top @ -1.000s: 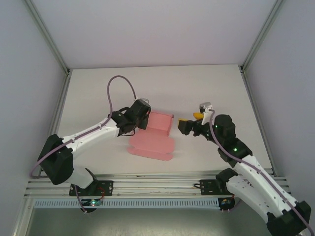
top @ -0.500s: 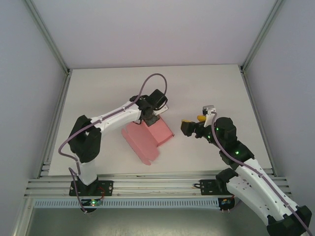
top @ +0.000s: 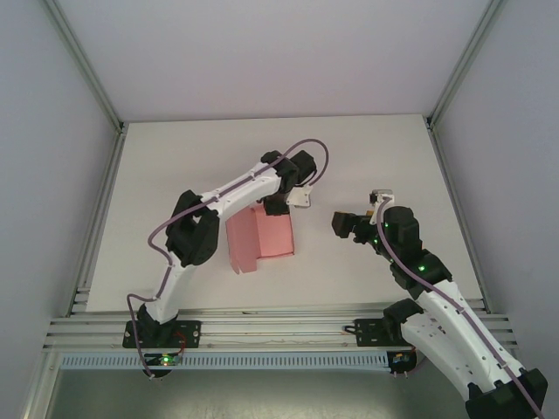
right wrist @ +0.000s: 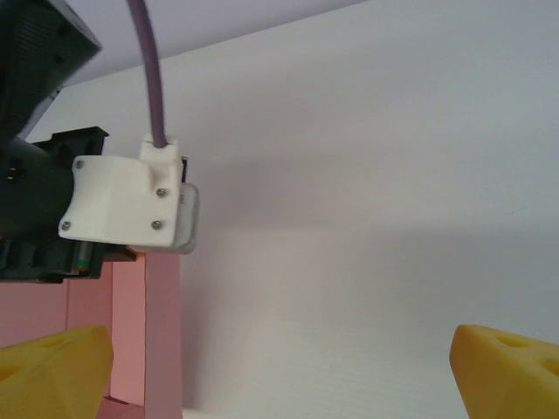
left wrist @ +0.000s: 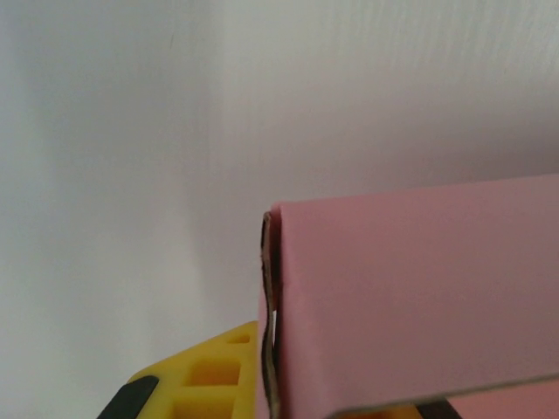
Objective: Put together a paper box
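**Pink paper box pinched at its far edge by the left claw**

From the top view, the paper box (top: 260, 234) is seen lying on the white table (top: 175, 166), near the middle and slightly to the left. It is only partly folded: a broad pink panel lies flat, and a small flap (top: 247, 264) juts out at its near left corner. The left arm is stretched forward over the table, and the left gripper (top: 275, 208) is set at the far edge of the box. In the left wrist view, a doubled edge of the pink card (left wrist: 272, 314) is shown clamped beside a yellow finger (left wrist: 205, 384), so the claw is pressed together on the card.

The right gripper (top: 342, 225) is held to the right of the box, apart from it, above bare table. Its yellow fingertips (right wrist: 52, 371) are seen spread wide, with nothing between them. Ahead of them, the left arm's white wrist-camera housing (right wrist: 127, 205) and its purple cable (right wrist: 148, 70) are seen above a strip of pink card.
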Tool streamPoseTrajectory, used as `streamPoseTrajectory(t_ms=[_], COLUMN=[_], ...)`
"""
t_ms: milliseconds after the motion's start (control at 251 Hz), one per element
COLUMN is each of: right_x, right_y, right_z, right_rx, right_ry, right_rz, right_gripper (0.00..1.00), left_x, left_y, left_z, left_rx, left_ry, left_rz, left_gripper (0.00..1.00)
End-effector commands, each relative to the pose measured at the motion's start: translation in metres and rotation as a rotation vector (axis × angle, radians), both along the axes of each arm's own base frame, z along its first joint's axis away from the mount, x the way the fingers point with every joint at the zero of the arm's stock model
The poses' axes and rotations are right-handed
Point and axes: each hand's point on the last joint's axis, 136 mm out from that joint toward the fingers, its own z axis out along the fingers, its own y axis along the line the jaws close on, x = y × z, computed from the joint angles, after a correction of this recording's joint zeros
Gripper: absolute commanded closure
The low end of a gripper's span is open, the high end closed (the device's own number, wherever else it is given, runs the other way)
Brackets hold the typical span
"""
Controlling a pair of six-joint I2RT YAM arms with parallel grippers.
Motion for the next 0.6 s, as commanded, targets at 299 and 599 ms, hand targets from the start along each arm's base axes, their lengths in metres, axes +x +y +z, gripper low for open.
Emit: streamPoseTrajectory(t_ms=[299,599], right_x=[0.001,0.004], right_y=[-0.023,-0.025], right_z=[-0.010,-0.014], right_rx=[-0.023,-0.036], right_ry=[0.035,0.046], right_rz=[-0.090,-0.093], right_gripper=[0.01,0.01], left_x=[-0.002,-0.002], left_y=[-0.036,-0.053], left_z=[-0.024,-0.001], left_rx=[0.029,-0.074], left_ry=[0.075,0.035], left_rz=[-0.148,-0.125], left_gripper=[0.77,0.39])
